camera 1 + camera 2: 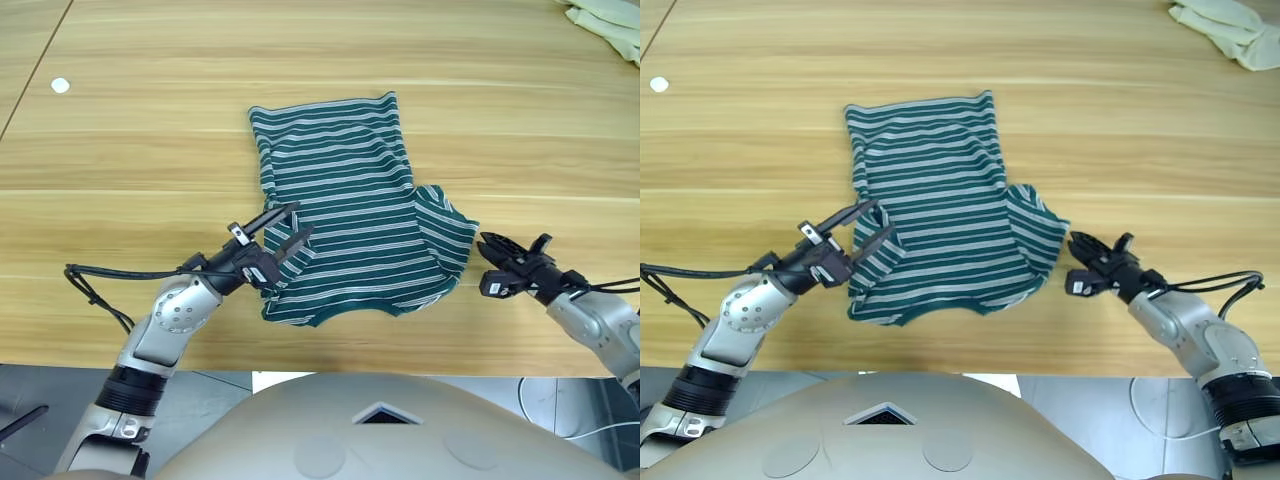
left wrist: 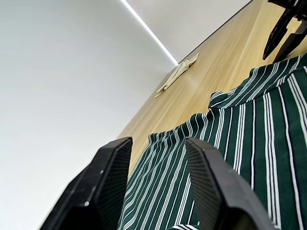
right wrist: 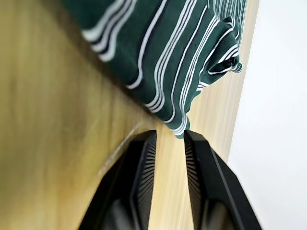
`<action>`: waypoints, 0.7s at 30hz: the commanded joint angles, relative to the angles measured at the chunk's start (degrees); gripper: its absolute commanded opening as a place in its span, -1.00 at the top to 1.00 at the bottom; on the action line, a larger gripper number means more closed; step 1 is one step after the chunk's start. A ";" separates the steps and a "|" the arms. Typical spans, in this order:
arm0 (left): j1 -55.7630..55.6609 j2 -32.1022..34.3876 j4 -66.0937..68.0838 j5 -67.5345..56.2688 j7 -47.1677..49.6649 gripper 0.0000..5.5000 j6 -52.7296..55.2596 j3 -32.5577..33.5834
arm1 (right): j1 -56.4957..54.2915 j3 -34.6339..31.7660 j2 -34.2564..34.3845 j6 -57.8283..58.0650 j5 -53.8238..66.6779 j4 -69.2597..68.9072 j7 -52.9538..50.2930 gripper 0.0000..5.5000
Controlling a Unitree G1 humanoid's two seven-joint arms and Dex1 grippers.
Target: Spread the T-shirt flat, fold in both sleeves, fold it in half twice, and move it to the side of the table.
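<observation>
Striped T-shirt [image 1: 345, 210], rumpled, on wooden table [image 1: 150, 120]

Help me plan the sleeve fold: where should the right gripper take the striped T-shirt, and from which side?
Take the right sleeve at its outer hem, coming in low from the robot's right. That sleeve juts out toward the right gripper, whose open fingers face the hem; its bunched edge likely offers a pinchable fold.
</observation>
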 commanded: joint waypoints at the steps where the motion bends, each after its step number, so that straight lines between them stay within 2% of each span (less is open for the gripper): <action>1: -0.59 -0.07 0.12 0.64 -0.83 0.26 0.09 0.18 | -1.60 4.47 3.03 -0.12 -3.31 3.92 2.46 0.62; 14: -0.90 -0.83 1.43 0.78 -1.01 0.26 -0.87 -0.68 | -8.15 8.03 5.30 -1.02 -4.88 12.00 -0.53 0.62; 21: -1.04 -0.93 1.15 0.76 -1.41 0.24 -1.18 -0.65 | -6.81 8.47 4.56 -4.17 -3.86 10.73 -0.19 0.90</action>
